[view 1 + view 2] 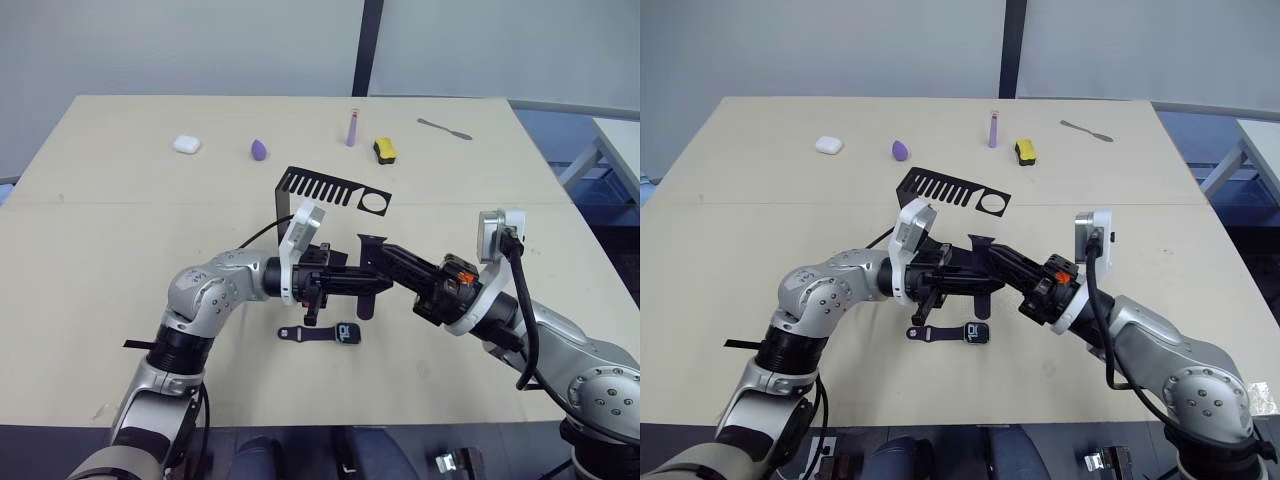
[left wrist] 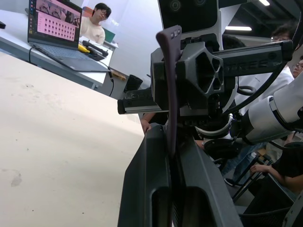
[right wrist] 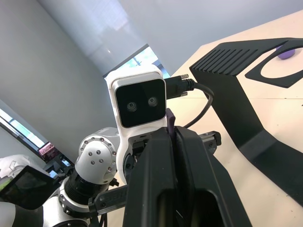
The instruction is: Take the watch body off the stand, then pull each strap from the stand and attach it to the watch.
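Above the table (image 1: 100,230), both grippers meeting on one strap (image 2: 169,90): left gripper (image 1: 352,286) pinched on it, right gripper (image 1: 380,250) clamped too. Below, one watch body (image 1: 347,333) with first strap (image 1: 305,334) attached. Behind, one stand (image 1: 330,188).

table (image 1: 100,250) | stand (image 1: 300,190), watch body (image 1: 348,333) (strap attached), tube (image 1: 352,128)

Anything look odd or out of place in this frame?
Nothing is spilled or damaged. The watch body lies on the table with one strap attached. Both tools, left and right, pinch the second strap between them, near the empty stand.
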